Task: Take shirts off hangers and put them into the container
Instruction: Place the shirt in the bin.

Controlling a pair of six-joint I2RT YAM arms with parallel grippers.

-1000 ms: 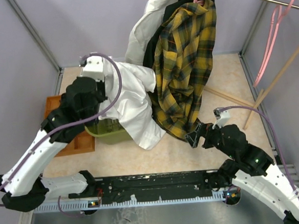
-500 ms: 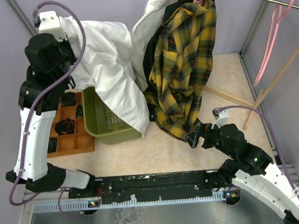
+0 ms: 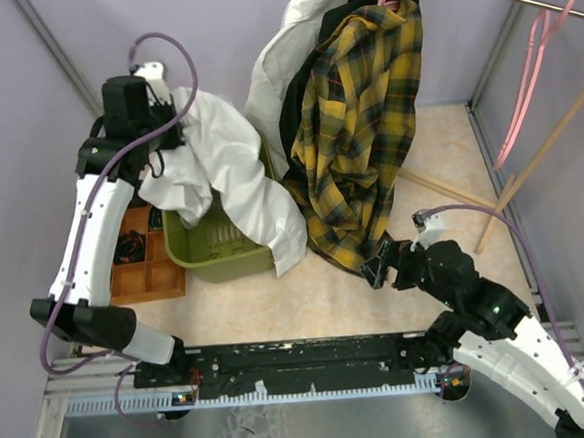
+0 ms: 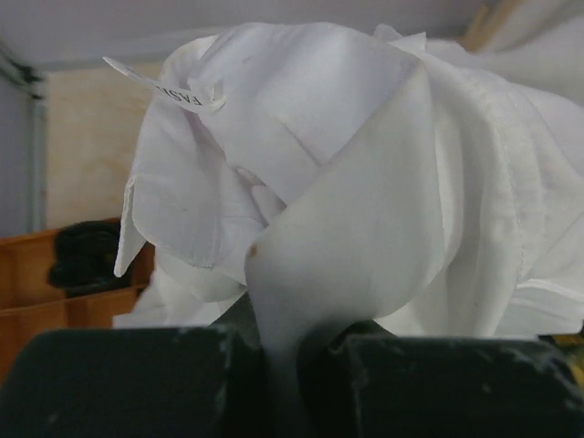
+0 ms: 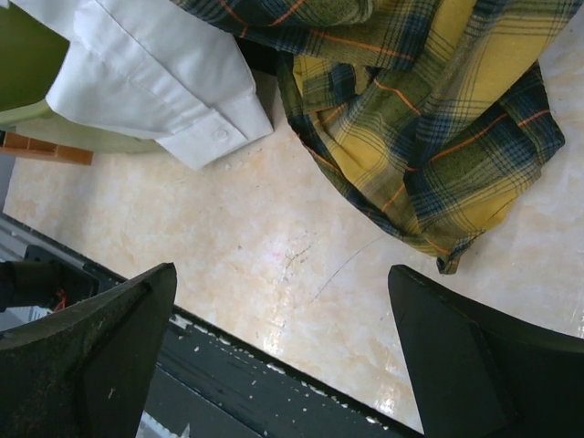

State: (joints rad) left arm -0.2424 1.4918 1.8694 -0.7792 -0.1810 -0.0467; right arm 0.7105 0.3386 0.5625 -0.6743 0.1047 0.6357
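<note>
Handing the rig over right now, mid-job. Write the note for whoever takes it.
Left gripper: shut on the white shirt, held above the tub; the shirt droops into it, one sleeve spilling over the rim.
Right gripper: open, empty, low over the table by the plaid shirt hem.
Done: white shirt shows no hanger in it; an empty pink hanger hangs at right.
Left: drop the white shirt fully into the tub; plaid shirt, black shirt and cream shirt hang at the back, to be unhung.
</note>
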